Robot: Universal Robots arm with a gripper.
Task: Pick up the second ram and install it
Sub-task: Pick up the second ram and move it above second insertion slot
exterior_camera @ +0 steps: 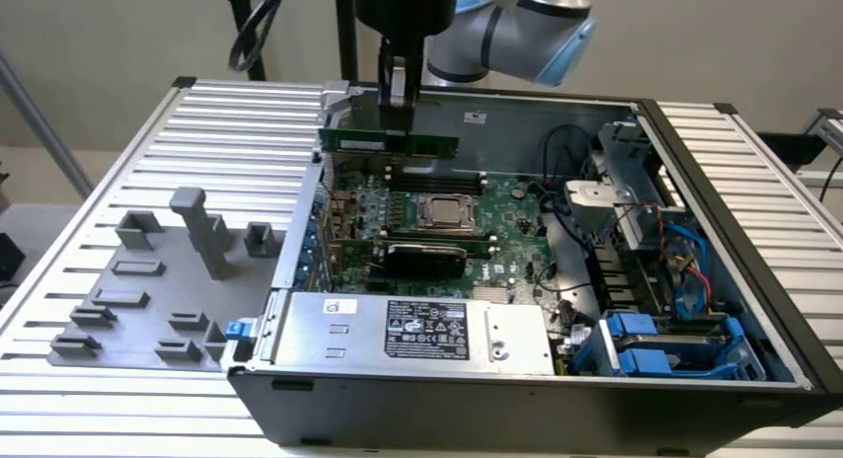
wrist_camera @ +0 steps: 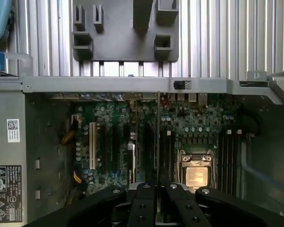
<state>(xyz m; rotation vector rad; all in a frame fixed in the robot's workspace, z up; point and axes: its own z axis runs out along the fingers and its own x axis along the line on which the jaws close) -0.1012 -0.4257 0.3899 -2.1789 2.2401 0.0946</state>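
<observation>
The grey fixture [exterior_camera: 158, 280] on the surface [exterior_camera: 79, 399] sits at the case's 9 o'clock. The gripper [exterior_camera: 395, 128], clamped on the second ram [exterior_camera: 428, 142], holds it edge-down over the motherboard's [exterior_camera: 435, 231] 11 o'clock, probably to move right toward the slots before the descent.

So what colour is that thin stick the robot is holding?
Green; the second ram shows best in the exterior view.

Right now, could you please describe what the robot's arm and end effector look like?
The arm has rounded silver-grey joint housings with a light blue cap. Its end effector is black, a bulky upper body narrowing to a slim lower part. In the wrist view its black fingers carry small round screw heads. A black cable loops beside the arm.
</observation>
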